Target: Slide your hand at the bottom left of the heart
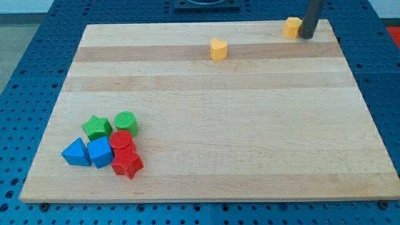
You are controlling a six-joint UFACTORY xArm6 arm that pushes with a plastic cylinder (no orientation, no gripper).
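Observation:
A yellow heart block (218, 49) sits near the view's top, a little right of the middle of the wooden board (237, 137). My tip (306, 37) rests at the board's top right, far to the right of the heart. It stands right beside a second yellow block (292, 27), on that block's right side, touching or nearly so.
A cluster sits at the board's bottom left: a green star (96, 127), a green cylinder (125, 122), a blue triangle (75, 152), a blue block (99, 152), a red cylinder (122, 142) and a red star (127, 164).

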